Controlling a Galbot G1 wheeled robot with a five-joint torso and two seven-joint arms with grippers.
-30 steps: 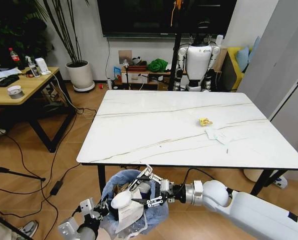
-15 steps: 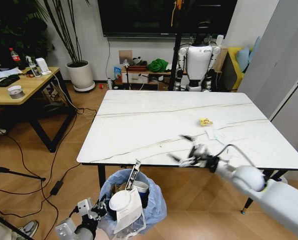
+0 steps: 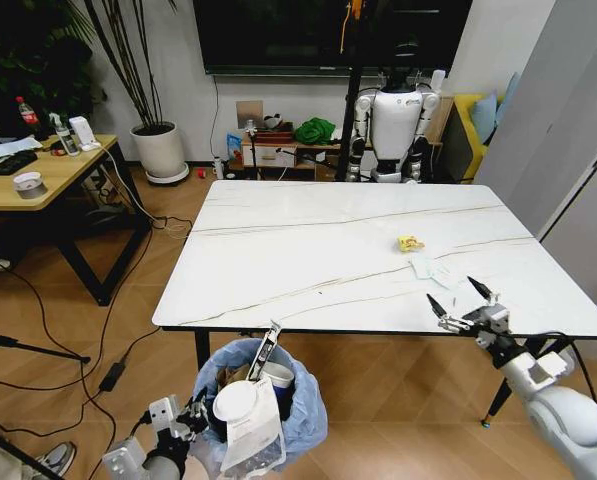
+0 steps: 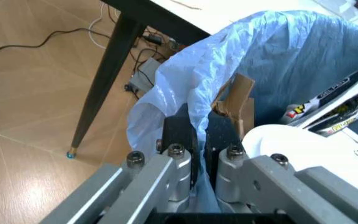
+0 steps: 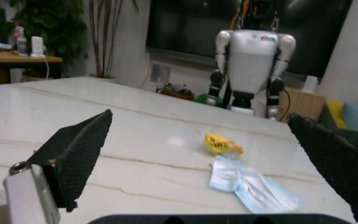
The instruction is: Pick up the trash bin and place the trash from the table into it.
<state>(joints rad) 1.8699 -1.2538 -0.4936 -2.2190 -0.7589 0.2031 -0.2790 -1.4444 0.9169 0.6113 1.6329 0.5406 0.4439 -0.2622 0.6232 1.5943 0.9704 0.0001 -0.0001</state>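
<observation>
With my left jaws (image 4: 197, 140) clamped on the trash bin (image 3: 278, 395) rim below the table (image 3: 308, 250) edge, my right jaws (image 3: 465, 304) hang wide apart, so I should lower squarely over the pale-blue face mask just ahead, before the yellow scrap (image 5: 221, 143).

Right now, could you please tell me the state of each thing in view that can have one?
Trash bin: held off the table's near edge, bag-lined, already piled with litter.
Left gripper: shut on the bin's rim and bag.
Right gripper: open, at the table's near right edge.
Yellow scrap: lying on the table.
White-and-blue face mask: lying flat beside the scrap.
</observation>
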